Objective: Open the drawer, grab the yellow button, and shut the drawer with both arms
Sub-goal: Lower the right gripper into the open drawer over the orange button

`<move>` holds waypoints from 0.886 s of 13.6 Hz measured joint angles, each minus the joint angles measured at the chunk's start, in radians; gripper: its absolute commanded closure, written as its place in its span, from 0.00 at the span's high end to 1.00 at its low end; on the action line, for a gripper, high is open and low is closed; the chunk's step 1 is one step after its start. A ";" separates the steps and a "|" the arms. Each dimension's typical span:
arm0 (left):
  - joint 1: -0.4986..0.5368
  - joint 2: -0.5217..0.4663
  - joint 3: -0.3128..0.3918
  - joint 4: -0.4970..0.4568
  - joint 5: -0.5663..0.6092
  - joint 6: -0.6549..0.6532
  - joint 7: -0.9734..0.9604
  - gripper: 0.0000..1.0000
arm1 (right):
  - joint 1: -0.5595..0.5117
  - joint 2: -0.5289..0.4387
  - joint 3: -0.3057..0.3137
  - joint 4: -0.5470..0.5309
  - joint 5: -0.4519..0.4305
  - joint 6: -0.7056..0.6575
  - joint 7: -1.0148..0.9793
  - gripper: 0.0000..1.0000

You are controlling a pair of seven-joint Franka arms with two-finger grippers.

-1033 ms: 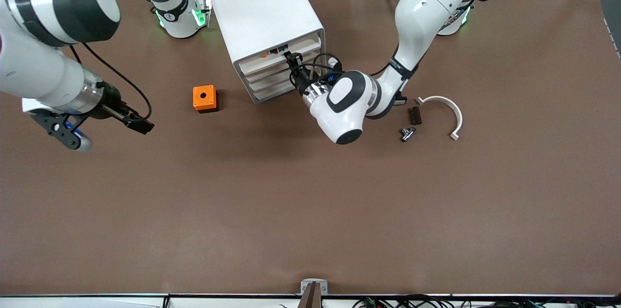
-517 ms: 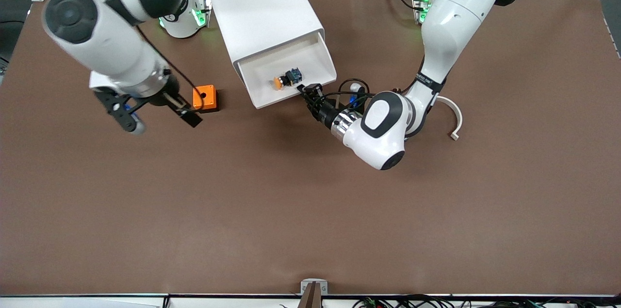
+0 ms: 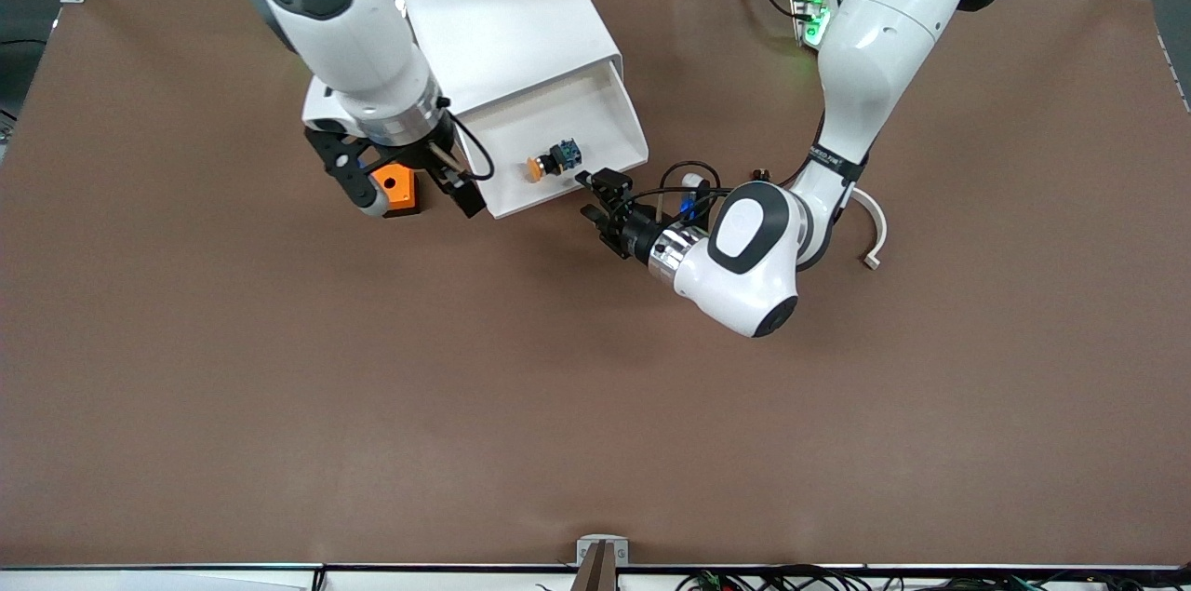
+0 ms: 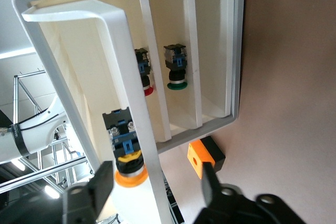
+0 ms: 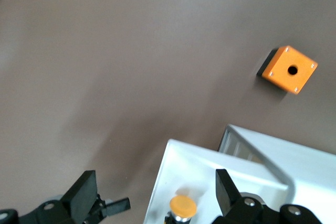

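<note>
Front view: drawer (image 3: 609,121) is pulled out of the cabinet (image 3: 502,23) at upper centre of the frame, tray fully exposed. Button (image 3: 549,160) lies loose in the tray, orange cap pointing toward the right arm's end of the table. Left gripper (image 3: 600,200) sits just off the drawer's front edge, a little right of centre, fingers spread and holding nothing. Right gripper (image 3: 409,186) hangs over the orange cube (image 3: 398,191) at upper left of centre, beside the drawer's corner, fingers wide apart, empty.

Left wrist view: looking up along the drawer front; drawer front lip (image 4: 121,77) runs between the spread fingers (image 4: 100,184) without contact. Button (image 4: 126,153) shows at lower left, orange cap toward the bottom of the frame. Lower drawers hold other push-buttons with red and green caps.

Right wrist view: fingers (image 5: 84,192) wide apart at the bottom of the frame, button cap (image 5: 181,204) between them but well below. Orange cube (image 5: 290,69) at upper right, on bare table.

Step, as I read it: opening looks done, pick is next. Right gripper needs to shift over the tray, drop straight down and pinch the button body across its narrow sides, without clipping the tray wall. Left has let go of the drawer front and is moving away.
</note>
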 measured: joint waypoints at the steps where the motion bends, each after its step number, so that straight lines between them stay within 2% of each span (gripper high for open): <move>1: 0.006 0.000 0.001 0.007 0.000 0.000 0.002 0.99 | 0.025 0.003 0.000 -0.025 -0.001 0.027 0.034 1.00; 5: 0.081 -0.008 0.005 0.042 0.016 0.000 0.035 0.99 | 0.084 0.030 0.000 -0.071 -0.002 0.066 0.119 1.00; 8: 0.172 -0.010 0.006 0.054 0.032 -0.004 0.172 0.99 | 0.110 0.061 0.000 -0.072 -0.002 0.077 0.152 1.00; 12: 0.217 -0.010 0.006 0.055 0.258 -0.009 0.233 0.99 | 0.156 0.113 0.000 -0.073 -0.002 0.114 0.221 1.00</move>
